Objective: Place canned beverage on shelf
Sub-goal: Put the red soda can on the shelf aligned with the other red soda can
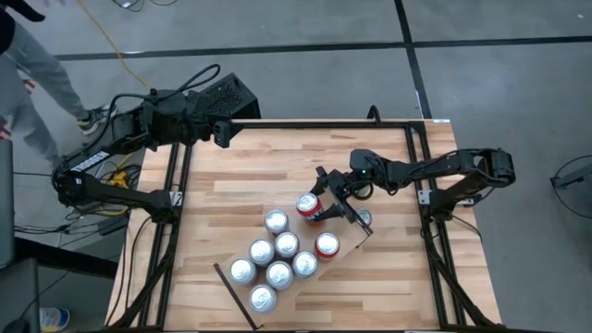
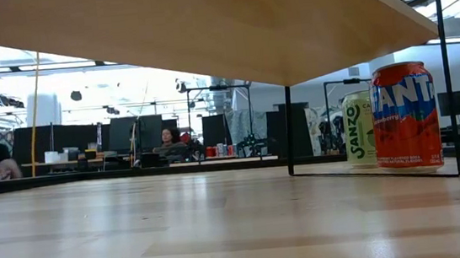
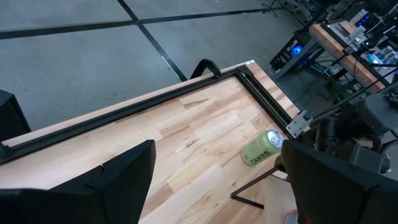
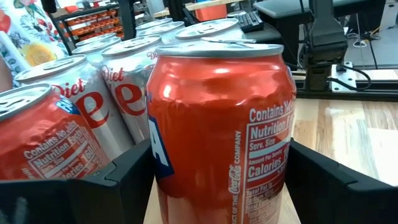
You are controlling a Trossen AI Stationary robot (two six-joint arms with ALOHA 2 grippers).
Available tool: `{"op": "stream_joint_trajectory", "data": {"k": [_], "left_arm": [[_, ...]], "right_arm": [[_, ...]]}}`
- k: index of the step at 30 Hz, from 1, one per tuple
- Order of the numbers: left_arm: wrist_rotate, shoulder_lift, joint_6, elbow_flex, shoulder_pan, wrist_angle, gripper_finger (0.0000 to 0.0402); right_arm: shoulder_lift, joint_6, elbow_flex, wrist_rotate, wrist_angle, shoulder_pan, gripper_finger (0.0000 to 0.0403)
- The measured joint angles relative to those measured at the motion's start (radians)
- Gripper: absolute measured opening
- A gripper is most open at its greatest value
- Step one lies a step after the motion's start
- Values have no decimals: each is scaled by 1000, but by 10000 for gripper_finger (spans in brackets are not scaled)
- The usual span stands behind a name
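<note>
The red can point(image 1: 308, 205) is seen tilted, its top leaning to the left, at the far end of the shelf point(image 1: 347, 257), a pale board laid diagonally on the butcher-block table point(image 1: 250, 176). It is bracketed by the right gripper point(image 1: 323, 206), whose fingers point(image 4: 124, 180) are spread wide on either side of the can; whether they press on it cannot be told. The right arm is stretched in level from the table's right edge. Just beside the can, 7 silver cans point(image 1: 276, 221) and 1 more red-topped can point(image 1: 326, 245) are packed on the board. A green can point(image 3: 263, 147) is seen behind the gripper. The left gripper point(image 1: 225, 131) is held at the far left corner, fingers apart, empty
</note>
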State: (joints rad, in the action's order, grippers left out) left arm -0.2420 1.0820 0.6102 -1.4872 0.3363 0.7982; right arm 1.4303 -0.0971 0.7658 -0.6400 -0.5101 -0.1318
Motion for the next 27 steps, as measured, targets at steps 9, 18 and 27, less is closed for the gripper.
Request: {"op": "stream_joint_trajectory", "data": {"k": [9,18,27], "left_arm": [[0,0,0,0,0,0,332],[0,0,0,0,0,0,332],[0,0,0,0,0,0,332]], "right_arm": [[0,-1,0,16,-32,0,308],[-1,61,1,60,-37,1,316],[-1,67,3,92,-61,-2,359]]}}
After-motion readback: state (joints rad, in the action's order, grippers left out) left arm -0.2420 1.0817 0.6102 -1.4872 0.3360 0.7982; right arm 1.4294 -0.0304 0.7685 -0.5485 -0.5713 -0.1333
